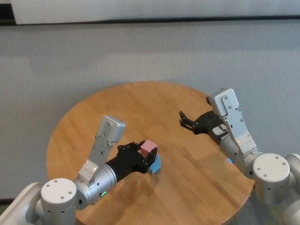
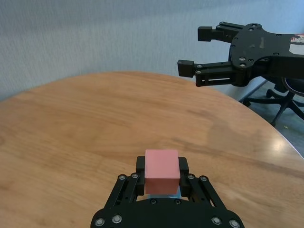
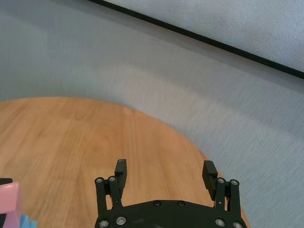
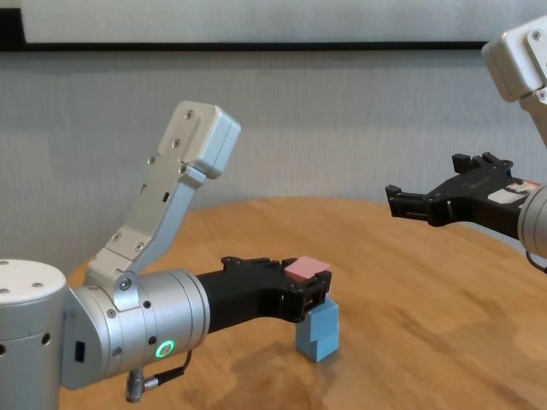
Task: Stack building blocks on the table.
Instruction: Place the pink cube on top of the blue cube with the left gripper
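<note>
While the right gripper (image 1: 183,120) hangs wide open and empty above the table's (image 1: 140,101) right side, the left gripper (image 1: 149,155) clamps a pink block (image 1: 148,147) directly over the blue blocks (image 4: 318,333) near the middle of the table, apparently lining up the stack's top. Bare wood surrounds the stack, leaving room to withdraw.
</note>
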`<state>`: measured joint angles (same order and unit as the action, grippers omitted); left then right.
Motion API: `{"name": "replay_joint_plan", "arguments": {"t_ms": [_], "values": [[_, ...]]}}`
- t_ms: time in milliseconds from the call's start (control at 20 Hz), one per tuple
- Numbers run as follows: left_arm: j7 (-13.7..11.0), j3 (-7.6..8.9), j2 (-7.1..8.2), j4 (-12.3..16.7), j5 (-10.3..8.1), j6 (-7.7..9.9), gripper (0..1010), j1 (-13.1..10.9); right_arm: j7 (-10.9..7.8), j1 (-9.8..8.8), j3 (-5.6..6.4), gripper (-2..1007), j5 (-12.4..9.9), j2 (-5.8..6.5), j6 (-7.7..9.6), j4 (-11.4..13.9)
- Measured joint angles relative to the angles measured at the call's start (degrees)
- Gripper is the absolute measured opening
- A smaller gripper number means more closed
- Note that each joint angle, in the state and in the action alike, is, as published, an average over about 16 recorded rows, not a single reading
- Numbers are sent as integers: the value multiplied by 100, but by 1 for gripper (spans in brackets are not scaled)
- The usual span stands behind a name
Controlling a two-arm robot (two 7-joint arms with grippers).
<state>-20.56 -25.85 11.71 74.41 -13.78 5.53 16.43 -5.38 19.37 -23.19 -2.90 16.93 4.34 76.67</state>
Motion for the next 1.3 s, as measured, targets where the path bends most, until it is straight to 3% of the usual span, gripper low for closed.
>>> {"name": "replay_joint_plan", "arguments": {"t_ms": [1300], "values": [[-97, -98, 21, 2, 183, 53, 406, 45, 0, 0, 0, 1005, 0, 0, 0, 0]]}}
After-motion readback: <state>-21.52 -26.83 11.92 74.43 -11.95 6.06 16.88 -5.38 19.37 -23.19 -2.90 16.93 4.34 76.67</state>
